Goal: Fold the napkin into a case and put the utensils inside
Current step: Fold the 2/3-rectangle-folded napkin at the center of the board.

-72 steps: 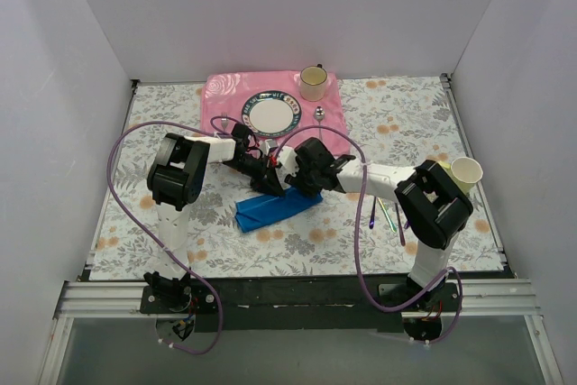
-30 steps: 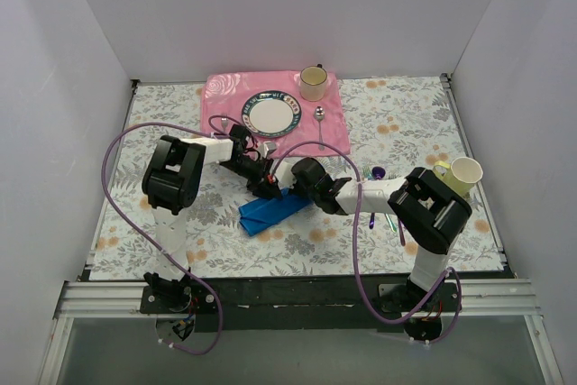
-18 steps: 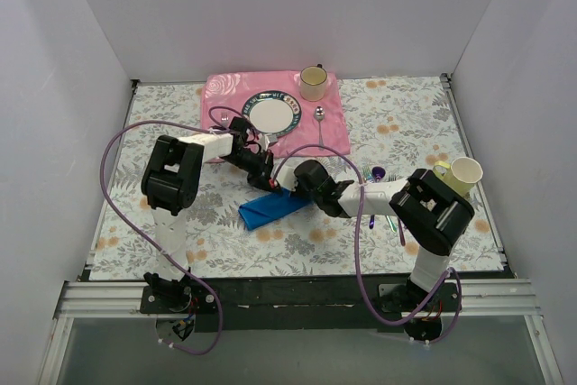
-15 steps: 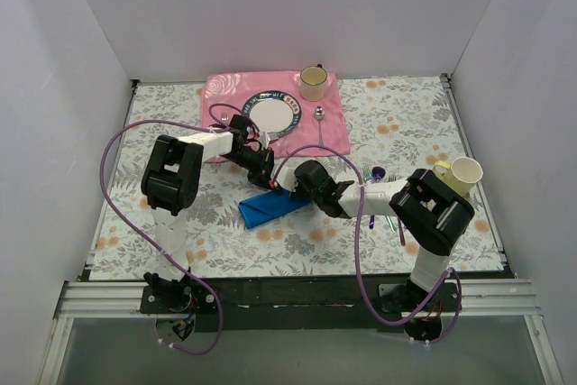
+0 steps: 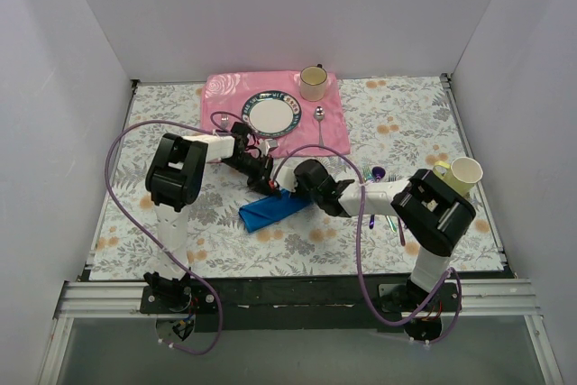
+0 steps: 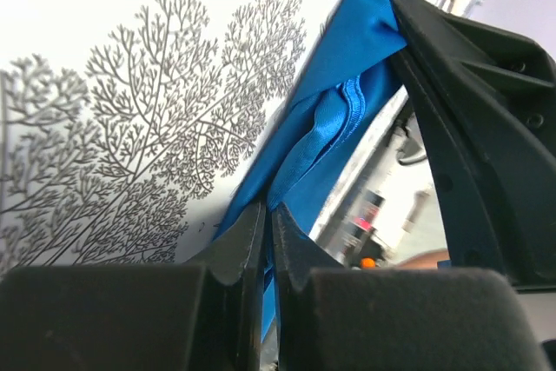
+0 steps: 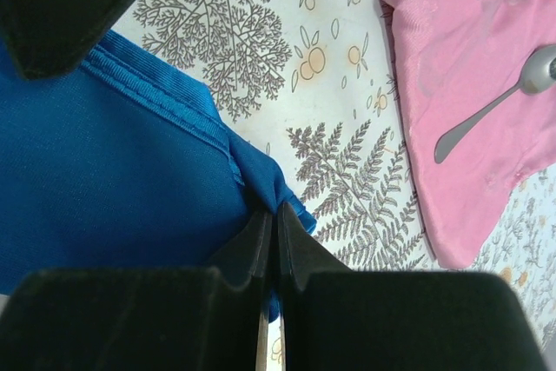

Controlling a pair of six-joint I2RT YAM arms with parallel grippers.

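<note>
- The left end effector, at bottom centre, pinched a hemmed fold of the napkin.
- The napkin rose to the upper right, touching the black right end effector.
- The fern-printed bench filled the left.

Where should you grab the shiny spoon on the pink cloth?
Grab the spoon by the middle of its thin handle, coming straight down from above with fingers across it. It lies flat on the pink cloth, so nothing can slide underneath, and the round end looks wider.

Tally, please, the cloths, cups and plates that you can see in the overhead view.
Cloths: 2, the blue napkin and the pink placemat
Cups: 2, the cup on the placemat and the cup at the right
Plates: 1, the plate
Total: 5
</note>
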